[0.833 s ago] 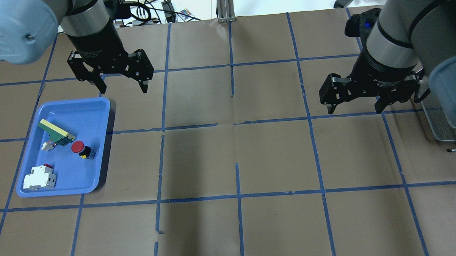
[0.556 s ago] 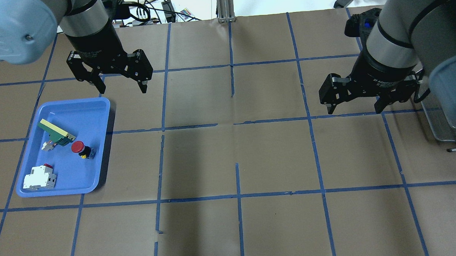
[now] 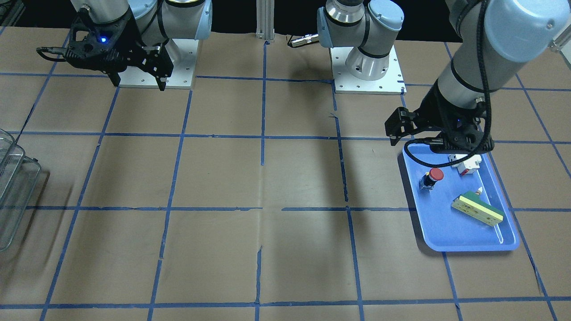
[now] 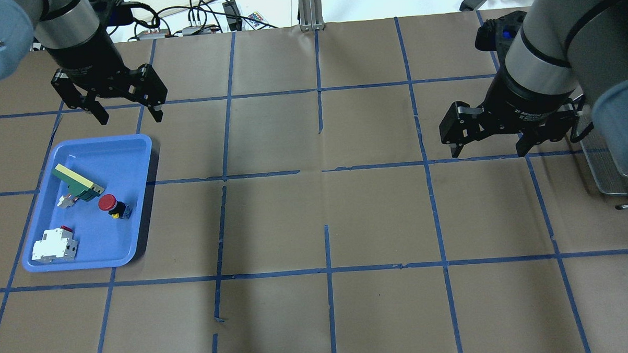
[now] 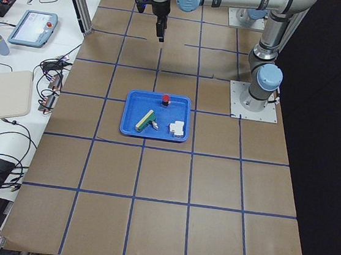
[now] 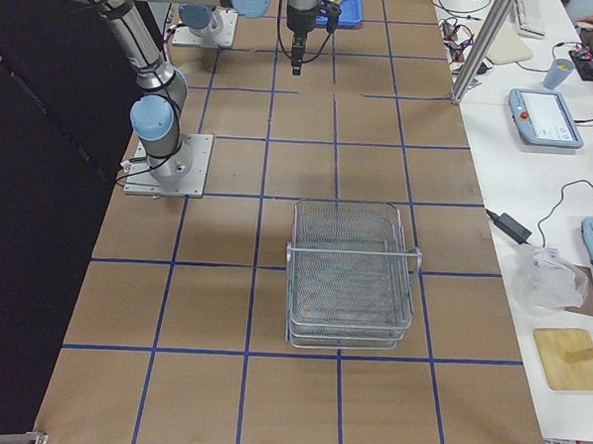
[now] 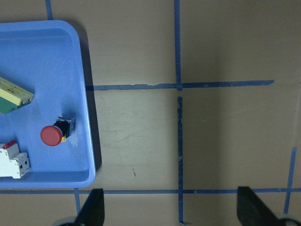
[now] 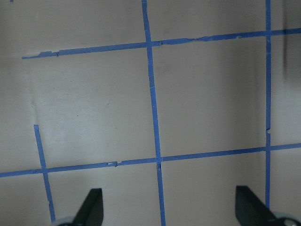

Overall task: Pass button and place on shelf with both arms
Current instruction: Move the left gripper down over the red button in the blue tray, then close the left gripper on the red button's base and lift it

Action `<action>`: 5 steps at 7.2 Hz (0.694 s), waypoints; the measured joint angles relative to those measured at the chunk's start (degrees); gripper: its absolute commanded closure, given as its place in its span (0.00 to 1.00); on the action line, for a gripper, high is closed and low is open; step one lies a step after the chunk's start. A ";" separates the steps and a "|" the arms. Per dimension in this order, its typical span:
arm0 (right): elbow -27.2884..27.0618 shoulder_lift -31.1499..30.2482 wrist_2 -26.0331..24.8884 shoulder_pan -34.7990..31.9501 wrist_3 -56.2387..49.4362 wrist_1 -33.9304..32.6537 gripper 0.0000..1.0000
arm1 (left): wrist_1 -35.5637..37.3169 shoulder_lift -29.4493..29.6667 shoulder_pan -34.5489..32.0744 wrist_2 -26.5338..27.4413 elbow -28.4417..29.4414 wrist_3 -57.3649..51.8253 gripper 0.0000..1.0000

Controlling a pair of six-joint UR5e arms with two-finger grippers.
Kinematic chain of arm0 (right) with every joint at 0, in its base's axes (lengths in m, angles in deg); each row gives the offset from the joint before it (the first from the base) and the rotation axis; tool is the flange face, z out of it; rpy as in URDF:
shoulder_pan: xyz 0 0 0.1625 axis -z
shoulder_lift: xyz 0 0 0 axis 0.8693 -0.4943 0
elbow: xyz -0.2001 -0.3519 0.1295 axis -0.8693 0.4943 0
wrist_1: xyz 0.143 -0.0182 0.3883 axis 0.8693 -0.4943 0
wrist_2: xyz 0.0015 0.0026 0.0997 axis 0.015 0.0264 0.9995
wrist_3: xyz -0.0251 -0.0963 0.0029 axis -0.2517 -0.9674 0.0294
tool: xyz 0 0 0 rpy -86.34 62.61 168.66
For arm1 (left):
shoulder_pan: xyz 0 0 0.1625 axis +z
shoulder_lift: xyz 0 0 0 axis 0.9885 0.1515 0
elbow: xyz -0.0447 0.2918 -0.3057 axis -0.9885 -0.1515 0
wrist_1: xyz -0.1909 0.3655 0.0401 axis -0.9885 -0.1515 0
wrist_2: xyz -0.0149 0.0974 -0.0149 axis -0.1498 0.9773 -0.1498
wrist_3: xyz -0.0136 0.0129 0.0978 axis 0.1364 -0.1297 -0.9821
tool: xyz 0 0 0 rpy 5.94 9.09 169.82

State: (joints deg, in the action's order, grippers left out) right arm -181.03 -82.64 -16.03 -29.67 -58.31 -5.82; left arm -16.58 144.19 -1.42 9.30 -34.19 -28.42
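The left gripper point(image 4: 130, 118) has just moved. A moment ago it hung more toward the middle of the table, and now it has slid over to the side where the blue tray point(image 4: 127, 151) sits. Its jaws are wide open and hold nothing. The right gripper point(image 4: 488, 152) has not moved at all. It waits on its own side, near the shelf point(image 6: 351, 285), and its jaws are wide open and empty too. I think this means the job is only starting: the left arm is getting ready to go down for the button point(image 4: 111, 204), and the pass to the other arm comes later. The left gripper is high up and not right over the button yet (its own camera shows the button off to one side), so it must go over more and then down. The tray holds three things. The button stands upright in the tray, near the long edge closest to the middle of the table. A green and cream block point(image 4: 76, 182) lies close to it, and a white block point(image 4: 54, 247) sits in a corner a bit further off. The button touches neither one. The wire shelf stands well apart from the tray, and I can see nothing in it.
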 measured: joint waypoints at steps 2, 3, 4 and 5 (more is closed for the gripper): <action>-0.25 -0.34 0.06 -0.03 0.03 -0.09 0.00 | 10.88 2.25 6.12 0.07 -8.04 -7.26 0.00; -0.35 -0.60 0.09 -0.04 -0.02 -0.11 0.00 | 16.24 3.05 8.70 0.17 -12.19 -11.49 0.00; -0.45 -0.69 0.15 -0.04 -0.18 -0.13 0.00 | 20.74 3.63 10.83 0.20 -15.48 -14.97 0.00; -0.49 -0.69 0.19 -0.04 -0.34 -0.13 0.00 | 23.69 3.97 12.15 0.15 -17.81 -17.15 0.00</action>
State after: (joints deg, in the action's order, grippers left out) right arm -181.52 -83.33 -15.84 -29.71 -58.65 -5.95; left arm 7.11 148.16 10.74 9.45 -52.00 -45.57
